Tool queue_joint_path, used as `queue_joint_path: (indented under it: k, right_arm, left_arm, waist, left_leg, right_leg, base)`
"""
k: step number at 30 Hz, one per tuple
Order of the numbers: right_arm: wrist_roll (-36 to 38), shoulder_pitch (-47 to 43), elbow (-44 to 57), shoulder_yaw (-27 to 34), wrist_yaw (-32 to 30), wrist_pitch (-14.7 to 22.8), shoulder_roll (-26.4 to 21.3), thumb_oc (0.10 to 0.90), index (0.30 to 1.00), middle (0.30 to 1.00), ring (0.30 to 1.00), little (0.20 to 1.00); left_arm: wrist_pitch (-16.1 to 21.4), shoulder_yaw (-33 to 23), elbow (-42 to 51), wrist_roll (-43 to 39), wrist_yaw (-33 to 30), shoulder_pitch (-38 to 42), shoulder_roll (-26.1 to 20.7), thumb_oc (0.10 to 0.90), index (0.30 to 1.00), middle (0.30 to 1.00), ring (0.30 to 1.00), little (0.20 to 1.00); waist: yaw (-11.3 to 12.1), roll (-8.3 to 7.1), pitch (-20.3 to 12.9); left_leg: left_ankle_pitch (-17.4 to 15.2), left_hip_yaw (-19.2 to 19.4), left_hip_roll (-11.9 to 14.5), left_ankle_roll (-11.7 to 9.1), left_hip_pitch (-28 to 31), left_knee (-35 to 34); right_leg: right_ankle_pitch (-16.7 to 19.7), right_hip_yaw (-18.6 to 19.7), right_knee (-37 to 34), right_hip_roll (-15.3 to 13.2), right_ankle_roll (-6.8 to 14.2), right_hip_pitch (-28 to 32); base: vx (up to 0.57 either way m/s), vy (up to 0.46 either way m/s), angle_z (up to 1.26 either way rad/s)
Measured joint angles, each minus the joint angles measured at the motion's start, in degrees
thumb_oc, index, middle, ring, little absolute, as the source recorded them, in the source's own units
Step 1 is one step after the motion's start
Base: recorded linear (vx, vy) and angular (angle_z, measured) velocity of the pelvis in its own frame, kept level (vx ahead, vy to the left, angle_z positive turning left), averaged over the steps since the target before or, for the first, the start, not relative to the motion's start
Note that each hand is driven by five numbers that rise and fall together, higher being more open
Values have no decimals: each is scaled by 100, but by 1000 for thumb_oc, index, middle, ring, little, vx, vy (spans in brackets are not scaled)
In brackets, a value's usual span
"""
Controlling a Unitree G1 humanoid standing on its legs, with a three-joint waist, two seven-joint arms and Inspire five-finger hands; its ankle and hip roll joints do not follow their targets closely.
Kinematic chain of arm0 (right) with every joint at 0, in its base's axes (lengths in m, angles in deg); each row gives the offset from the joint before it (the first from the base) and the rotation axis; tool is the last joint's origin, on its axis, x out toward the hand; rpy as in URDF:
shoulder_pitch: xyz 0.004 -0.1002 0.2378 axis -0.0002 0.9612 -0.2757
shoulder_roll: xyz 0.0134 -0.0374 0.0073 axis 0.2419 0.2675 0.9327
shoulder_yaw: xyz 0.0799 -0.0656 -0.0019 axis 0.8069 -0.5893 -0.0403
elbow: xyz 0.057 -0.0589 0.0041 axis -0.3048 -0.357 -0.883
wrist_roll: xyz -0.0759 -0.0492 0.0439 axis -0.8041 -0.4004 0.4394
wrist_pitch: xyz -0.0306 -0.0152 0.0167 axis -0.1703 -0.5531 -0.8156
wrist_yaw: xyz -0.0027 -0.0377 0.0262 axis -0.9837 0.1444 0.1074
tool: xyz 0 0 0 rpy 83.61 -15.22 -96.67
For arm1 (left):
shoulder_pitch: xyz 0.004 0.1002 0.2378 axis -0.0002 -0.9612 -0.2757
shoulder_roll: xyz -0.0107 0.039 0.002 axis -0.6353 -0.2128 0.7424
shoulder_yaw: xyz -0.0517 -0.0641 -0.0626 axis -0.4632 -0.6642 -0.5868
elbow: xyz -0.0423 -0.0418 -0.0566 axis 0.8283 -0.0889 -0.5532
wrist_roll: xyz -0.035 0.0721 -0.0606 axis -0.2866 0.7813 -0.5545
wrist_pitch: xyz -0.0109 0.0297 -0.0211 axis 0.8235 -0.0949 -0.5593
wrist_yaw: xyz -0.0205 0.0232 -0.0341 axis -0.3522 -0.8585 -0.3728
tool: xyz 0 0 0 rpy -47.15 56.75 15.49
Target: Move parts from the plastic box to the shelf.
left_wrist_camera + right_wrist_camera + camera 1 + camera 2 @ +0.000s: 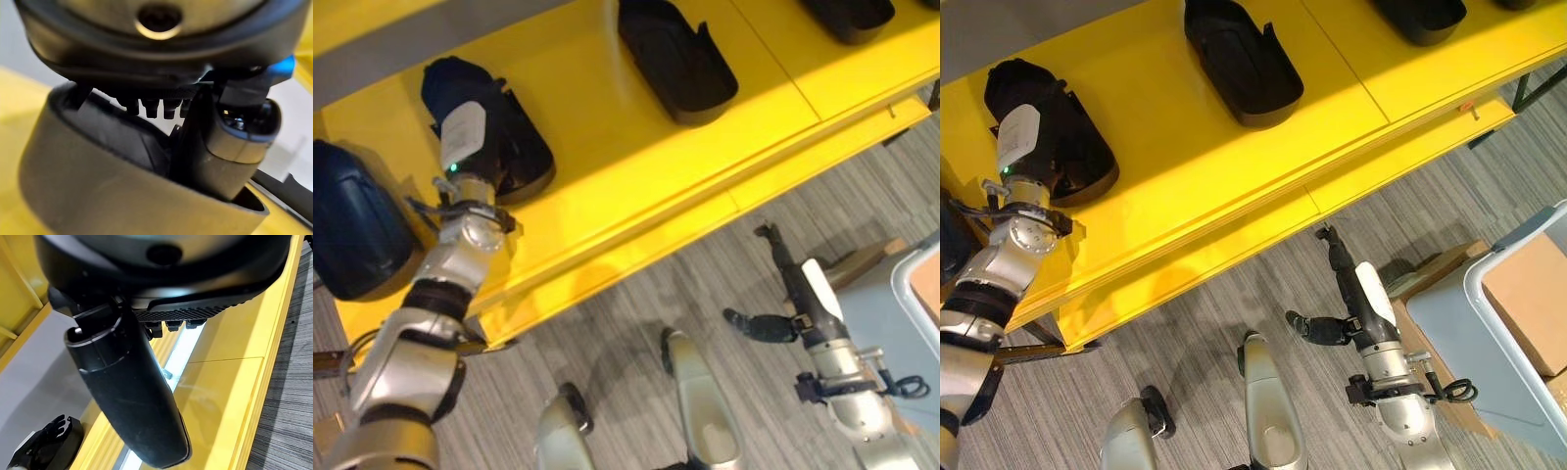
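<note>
Parts (677, 59) rest on the yellow shelf (607, 166) (left hand (470, 142) fingers hidden; right hand (1347, 284) fingers relaxed, empty).

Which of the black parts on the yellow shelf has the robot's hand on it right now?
The black part second from the left end of the yellow shelf: the left hand rests on it. The next part along sits alone, untouched.

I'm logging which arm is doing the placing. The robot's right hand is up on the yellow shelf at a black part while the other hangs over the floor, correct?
Not quite: the left hand is the one at the black part on the yellow shelf, as the left eye view shows. The right hand is the one that hangs over the floor.
</note>
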Motion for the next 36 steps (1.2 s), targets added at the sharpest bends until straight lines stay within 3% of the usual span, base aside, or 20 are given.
queue_joint_path:
  k: [6, 13, 22, 36]
  right_arm:
    - [7, 2, 4, -82, 76, -91, 2, 900, 1000, 1000, 1000, 1000]
    - [130, 4, 5, -144, 192, -152, 17, 900, 1000, 1000, 1000, 1000]
    - [319, 61, 7, -146, 300, -153, 6, 900, 1000, 1000, 1000, 1000]
    - [345, 169, 7, -103, 324, -152, 7, 900, 1000, 1000, 1000, 1000]
  left_arm:
    - [-134, 360, -883, -523, 544, 904, 63, 900, 1000, 1000, 1000, 1000]
    - [-151, 366, -1322, -1189, 862, 1171, 217, 900, 1000, 1000, 1000, 1000]
    - [-176, 723, -1439, -902, 1048, 1333, 451, 900, 1000, 1000, 1000, 1000]
    - [21, 1247, -554, -22, 1294, 1207, 744, 900, 1000, 1000, 1000, 1000]
  waist:
    - [-80, 48, 27]
    - [-66, 51, 26]
    - [-45, 64, 18]
    - [88, 58, 14]
  left_leg:
    - [12, 39, 0, -13, 5, -68]
    - [29, 32, -1, -27, 84, -105]
    - [38, -4, -3, -29, 83, -51]
    - [34, -51, -19, -23, 15, 8]
  right_leg:
    - [13, 15, -36, 11, 0, -31]
    - [18, 8, -21, 13, -5, 37]
    - [18, -4, -24, -1, -9, 89]
    - [34, -17, -12, -19, 10, 77]
  base:
    - [2, -1, -1]
    - [1, -4, 0]
    - [-2, -5, 1]
    - [-2, 0, 0]
